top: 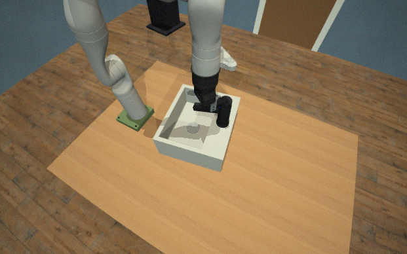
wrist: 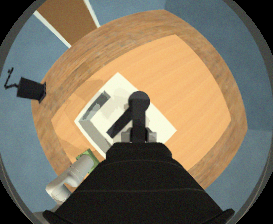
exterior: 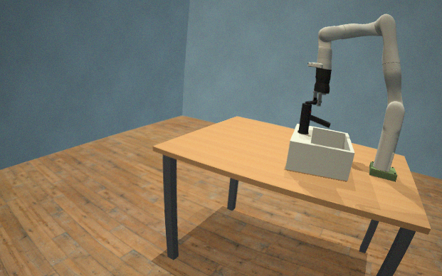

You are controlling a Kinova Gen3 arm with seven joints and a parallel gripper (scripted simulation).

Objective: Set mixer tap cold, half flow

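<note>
A black mixer tap [top: 224, 112] stands on the rim of a white sink basin [top: 197, 129] on the wooden table. It also shows in the exterior view [exterior: 304, 119], with its spout [exterior: 321, 121] reaching out over the basin. The lever [exterior: 312, 102] sticks out from the tap's top and slopes slightly upward. A blue dot [top: 219, 105] shows on the tap body in the top view, and a red dot [exterior: 311, 112] in the exterior view. My gripper [exterior: 318, 102] comes down from above and is shut on the lever's end. In the wrist view the tap [wrist: 135, 117] sits just ahead of my black hand.
The arm's green base [top: 135, 117] is bolted to the table beside the basin. The basin has a round drain [top: 193, 127]. A black stand [top: 164, 16] and a brown door [top: 297, 18] are behind the table.
</note>
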